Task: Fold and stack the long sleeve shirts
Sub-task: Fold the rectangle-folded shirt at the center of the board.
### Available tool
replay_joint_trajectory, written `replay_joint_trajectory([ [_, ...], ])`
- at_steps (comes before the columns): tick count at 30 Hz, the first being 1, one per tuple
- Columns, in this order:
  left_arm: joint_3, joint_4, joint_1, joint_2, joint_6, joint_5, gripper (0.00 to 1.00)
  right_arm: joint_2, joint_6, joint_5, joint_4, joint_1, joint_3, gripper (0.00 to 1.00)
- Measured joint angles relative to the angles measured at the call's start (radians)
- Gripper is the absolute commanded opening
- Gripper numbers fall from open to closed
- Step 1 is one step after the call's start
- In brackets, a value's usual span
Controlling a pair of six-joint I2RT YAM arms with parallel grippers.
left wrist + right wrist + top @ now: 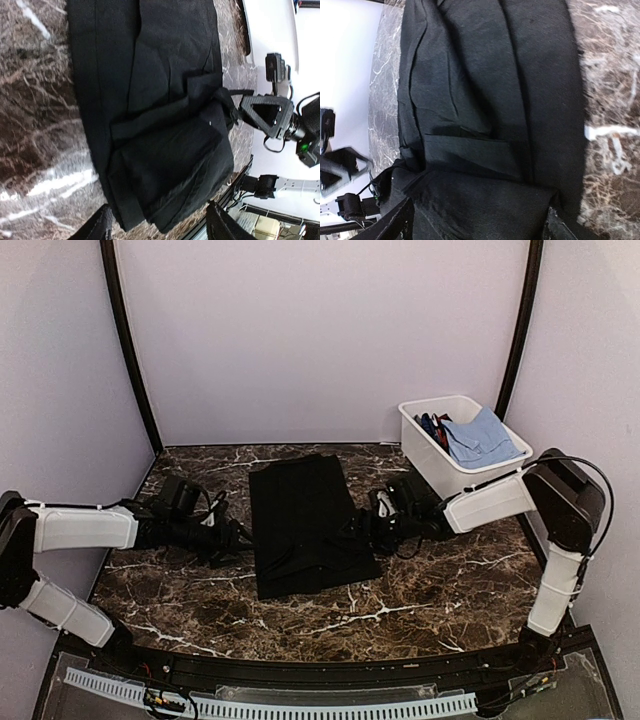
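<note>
A plain black long sleeve shirt (303, 525) lies folded into a long strip on the marble table, its near end bunched and wider. My left gripper (236, 538) is low at the shirt's left edge, and my right gripper (366, 525) is low at its right edge. In the left wrist view the shirt (165, 110) shows a tiny white button, and the left gripper (159, 229) is open, its fingers (98, 226) straddling the folded corner. In the right wrist view the right gripper (479, 227) is open, with the shirt (490, 100) spread between its fingers (397, 225).
A white bin (420, 435) stands at the back right of the table and holds a light blue garment (484, 439) and some darker cloth. Lilac walls enclose the table on three sides. A black rail runs along the near edge (300, 670).
</note>
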Motion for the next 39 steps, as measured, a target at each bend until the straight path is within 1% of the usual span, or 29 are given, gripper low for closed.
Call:
replay_joint_trajectory([
  [6,-0.092,-0.041,-0.126,-0.155,-0.013,-0.034,0.61,-0.039,-0.038,0.017,-0.026,0.0,-0.037,0.83],
  [10,-0.107,-0.04,-0.163,-0.169,-0.032,-0.048,0.58,-0.067,-0.064,0.027,-0.043,0.002,-0.043,0.82],
  [14,-0.108,-0.031,-0.186,-0.135,-0.047,-0.059,0.56,-0.089,-0.09,0.04,-0.071,0.008,-0.043,0.81],
  [20,-0.1,-0.02,-0.214,-0.046,-0.056,-0.071,0.51,-0.115,-0.132,0.092,-0.135,0.033,-0.043,0.75],
  [25,-0.066,0.006,-0.219,0.003,-0.063,-0.074,0.45,-0.161,-0.167,0.154,-0.193,0.053,-0.056,0.7],
  [31,-0.017,0.049,-0.221,0.046,-0.075,-0.078,0.36,-0.187,-0.207,0.203,-0.225,0.084,-0.066,0.65],
  [34,-0.002,0.061,-0.221,0.066,-0.079,-0.081,0.26,-0.187,-0.227,0.216,-0.245,0.106,-0.065,0.64],
  [39,0.008,0.066,-0.221,0.082,-0.081,-0.09,0.17,-0.173,-0.263,0.249,-0.276,0.142,-0.047,0.61],
])
